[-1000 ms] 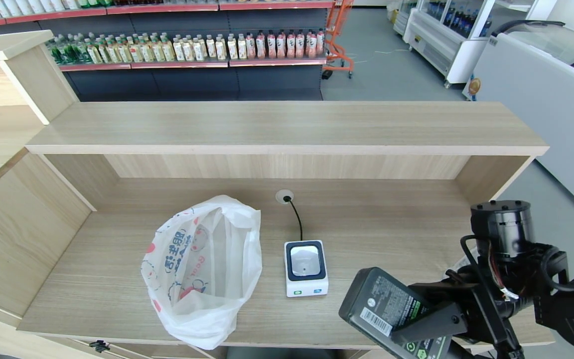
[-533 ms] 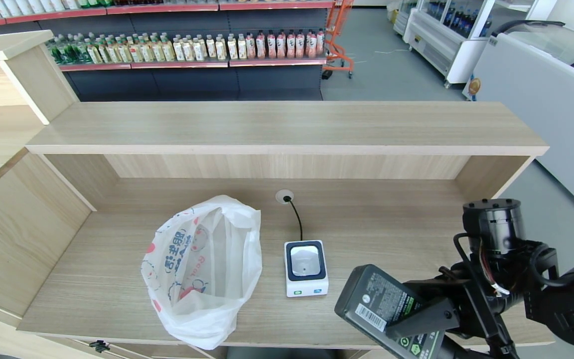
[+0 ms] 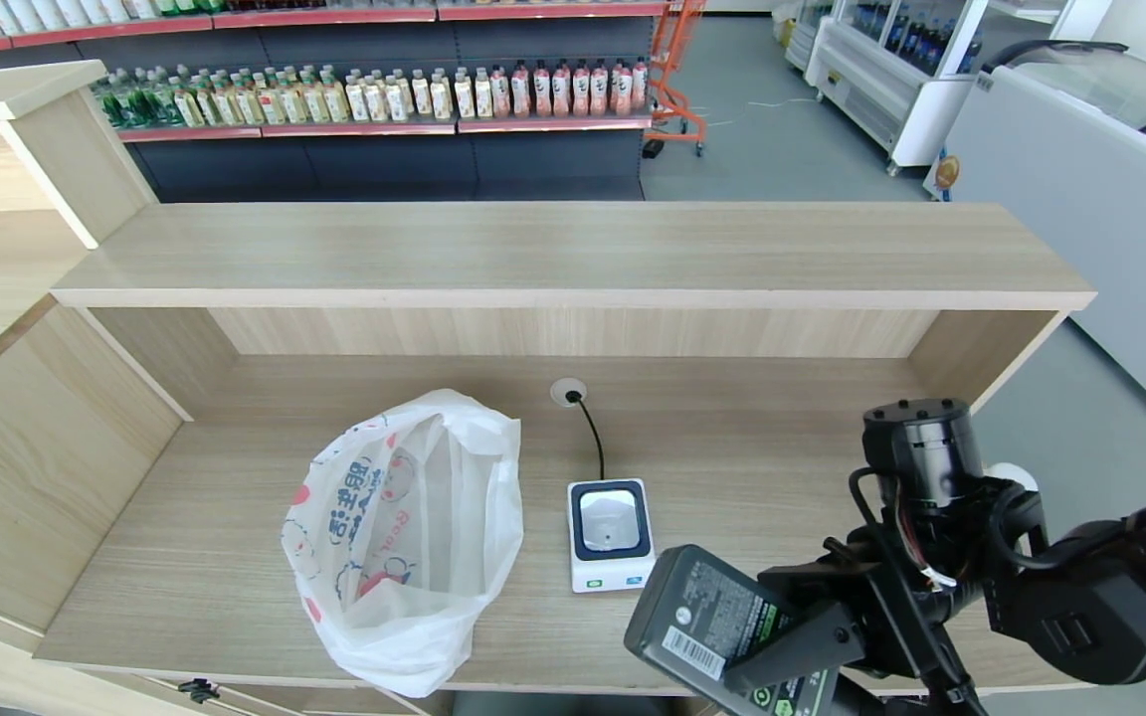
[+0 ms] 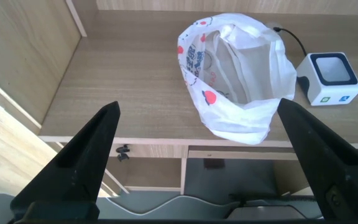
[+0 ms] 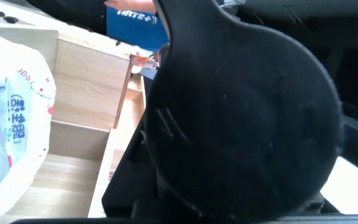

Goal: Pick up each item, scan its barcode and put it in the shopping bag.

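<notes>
My right gripper (image 3: 802, 646) is shut on a dark flat package (image 3: 707, 617) with a white barcode label and green marks, held above the counter's front edge just right of the scanner (image 3: 611, 534). The white scanner has a dark glass window and a black cable running to a hole in the counter. Left of it stands the white shopping bag (image 3: 404, 537) with red print, its mouth open upward. In the right wrist view the dark package (image 5: 241, 118) covers most of the picture, with the bag (image 5: 11, 118) beside it. My left gripper (image 4: 197, 162) hangs open, well before the counter's front edge, with the bag (image 4: 235, 74) and scanner (image 4: 331, 78) beyond it.
The wooden counter (image 3: 732, 447) has a raised shelf (image 3: 573, 249) at the back and side walls left and right. Store shelves with bottles (image 3: 374, 94) and freezers (image 3: 1080, 149) stand behind. Bare counter lies right of the scanner and left of the bag.
My right arm has moved left with the dark package, bringing it closer to the scanner. The bag and scanner have not moved.
</notes>
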Tool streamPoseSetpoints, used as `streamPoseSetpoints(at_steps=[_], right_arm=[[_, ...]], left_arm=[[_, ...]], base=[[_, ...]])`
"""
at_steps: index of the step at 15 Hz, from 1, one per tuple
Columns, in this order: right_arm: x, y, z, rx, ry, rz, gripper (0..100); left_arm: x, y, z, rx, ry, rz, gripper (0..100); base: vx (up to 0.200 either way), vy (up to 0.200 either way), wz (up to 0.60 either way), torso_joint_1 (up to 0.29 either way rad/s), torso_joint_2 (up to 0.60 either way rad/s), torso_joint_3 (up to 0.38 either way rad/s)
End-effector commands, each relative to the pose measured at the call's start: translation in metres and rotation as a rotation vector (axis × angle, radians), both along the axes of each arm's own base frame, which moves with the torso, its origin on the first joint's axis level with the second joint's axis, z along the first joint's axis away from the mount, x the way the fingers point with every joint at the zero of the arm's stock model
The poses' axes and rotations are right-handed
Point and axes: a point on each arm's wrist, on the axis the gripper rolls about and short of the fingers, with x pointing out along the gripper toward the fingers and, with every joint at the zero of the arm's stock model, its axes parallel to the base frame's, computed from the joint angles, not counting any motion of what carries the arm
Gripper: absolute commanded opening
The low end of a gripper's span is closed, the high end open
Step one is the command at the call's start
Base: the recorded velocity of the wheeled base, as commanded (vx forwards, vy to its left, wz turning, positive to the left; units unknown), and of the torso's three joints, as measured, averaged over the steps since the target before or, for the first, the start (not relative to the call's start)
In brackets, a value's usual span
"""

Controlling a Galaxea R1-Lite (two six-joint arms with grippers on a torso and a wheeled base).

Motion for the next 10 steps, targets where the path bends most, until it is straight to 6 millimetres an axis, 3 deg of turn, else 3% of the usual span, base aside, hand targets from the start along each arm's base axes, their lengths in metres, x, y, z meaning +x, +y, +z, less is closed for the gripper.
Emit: streamPoseSetpoints(at_steps=[1, 10], right_arm=[[0.0039, 0.0165, -0.0115, -0.02, 0.037, 0.041, 0], [0.0097, 0.0167, -0.0208, -0.041, 0.071, 0.026, 0]], left_arm=[[0.0, 0.0, 0.0, 0.0, -0.001, -0.001, 100], [0.0, 0.0, 0.0, 0.0, -0.001, -0.001, 100]], base=[[0.0, 0.0, 0.0, 0.0, 0.0, 0.0], [0.0, 0.0, 0.0, 0.0, 0.0, 0.0]])
